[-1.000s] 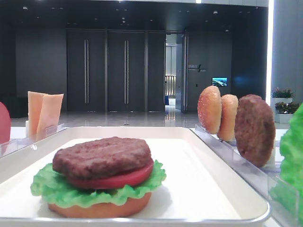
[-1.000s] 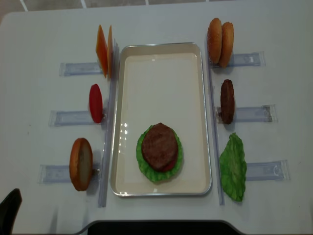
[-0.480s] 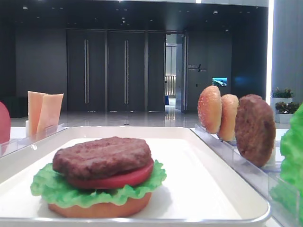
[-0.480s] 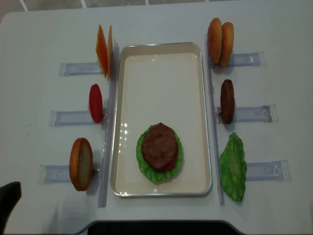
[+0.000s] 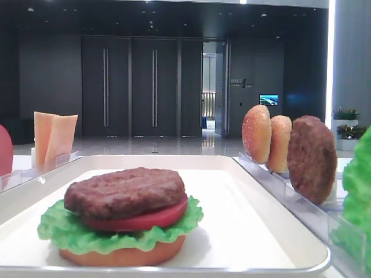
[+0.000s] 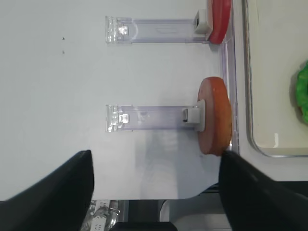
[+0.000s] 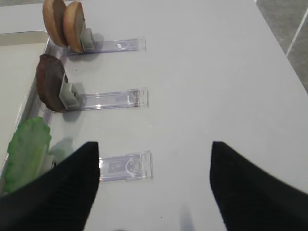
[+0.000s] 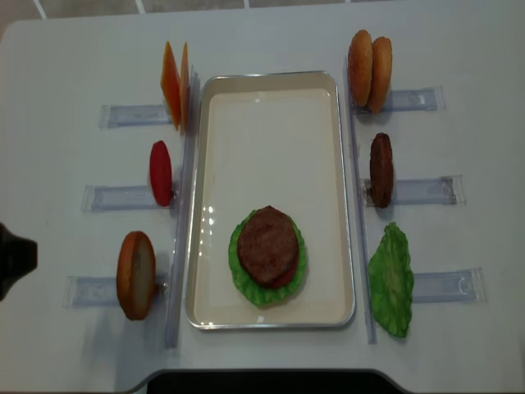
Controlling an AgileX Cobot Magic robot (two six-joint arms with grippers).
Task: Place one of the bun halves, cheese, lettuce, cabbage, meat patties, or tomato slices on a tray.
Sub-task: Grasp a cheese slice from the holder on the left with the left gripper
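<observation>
Tray (image 8: 215, 107): white, low-rimmed, it lies lengthwise at the middle of the table (image 8: 459, 49). You will find its far half bare. At its near end sits one stack: bun half (image 5: 124, 255) at the bottom, then lettuce (image 8: 239, 275), a tomato slice (image 5: 145, 219), and a patty (image 8: 268, 245) on top. The stack stands inside the rim and touches no wall.

Note the clear strips (image 8: 182, 205) that run along both long sides of the tray, just beside the rim. Cross strips reach outward from them toward the table edges.

Left side, far to near:
- two cheese slices (image 8: 172, 84), upright
- one tomato slice (image 8: 161, 172), upright
- one bun half (image 8: 135, 274), upright, just beside the near left corner of the tray

Right side, far to near:
- two bun halves (image 8: 369, 70), upright, touching each other
- one patty (image 8: 381, 169), upright
- one lettuce leaf (image 8: 390, 281), beside the near right corner

You have open table beyond the outer ends of the cross strips on both sides, and a bare band along the far edge.

Left gripper (image 6: 156, 185): you see it in its wrist view above the near left table edge, jaws spread wide, nothing between them. The upright bun half lies just beyond the right-hand finger (image 6: 260, 192).

Right gripper (image 7: 154, 185): jaws spread wide, nothing held, above bare table outward of the lettuce leaf.
</observation>
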